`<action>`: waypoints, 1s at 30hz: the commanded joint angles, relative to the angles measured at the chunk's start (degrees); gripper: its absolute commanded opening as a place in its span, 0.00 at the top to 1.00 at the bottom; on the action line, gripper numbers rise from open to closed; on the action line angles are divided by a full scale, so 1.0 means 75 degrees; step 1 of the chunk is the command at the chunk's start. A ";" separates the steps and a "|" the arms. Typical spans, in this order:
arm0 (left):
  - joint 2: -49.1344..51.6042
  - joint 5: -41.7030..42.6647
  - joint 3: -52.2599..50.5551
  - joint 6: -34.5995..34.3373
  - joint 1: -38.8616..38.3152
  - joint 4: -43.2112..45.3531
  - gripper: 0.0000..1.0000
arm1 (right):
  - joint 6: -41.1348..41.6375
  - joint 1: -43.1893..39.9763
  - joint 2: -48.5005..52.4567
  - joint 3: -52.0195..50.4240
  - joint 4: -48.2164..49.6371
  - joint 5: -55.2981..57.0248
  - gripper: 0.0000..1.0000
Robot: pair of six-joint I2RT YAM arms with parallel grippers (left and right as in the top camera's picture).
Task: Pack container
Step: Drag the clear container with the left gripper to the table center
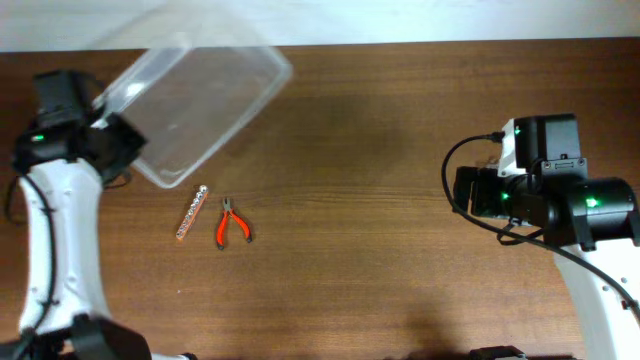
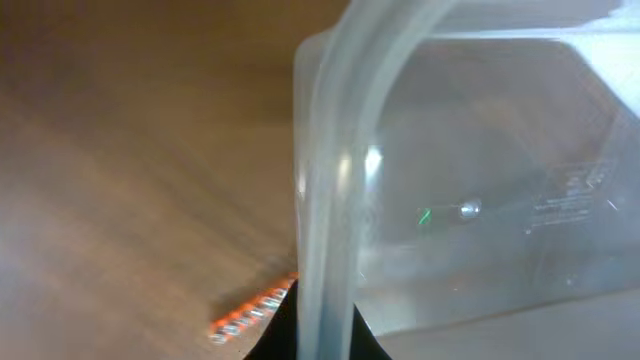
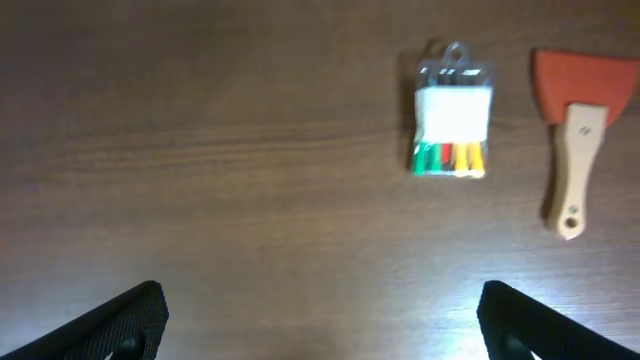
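Note:
The container [image 1: 205, 95] is a clear plastic tub, lifted and tilted over the table's far left. My left gripper [image 1: 118, 140] is shut on its rim at the near-left corner. In the left wrist view the rim [image 2: 325, 250] runs down between the dark fingers [image 2: 322, 345]. A strip of orange-and-silver bits [image 1: 190, 213] and small red-handled pliers [image 1: 232, 224] lie on the table just in front of the tub. The strip also shows in the left wrist view [image 2: 250, 310]. My right gripper [image 3: 320, 320] is open and empty over bare wood, at the right [image 1: 465, 192].
The right wrist view shows a clear packet of coloured pieces [image 3: 452, 120] and a scraper with a red blade and wooden handle [image 3: 575, 140] lying ahead of the open fingers. The wooden table [image 1: 360, 250] fills the view.

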 commanded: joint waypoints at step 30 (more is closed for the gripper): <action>0.2463 -0.0472 0.0082 0.1536 -0.4121 -0.0892 0.98 | 0.0624 -0.1504 -0.0653 0.0927 -0.1309 0.0772 0.01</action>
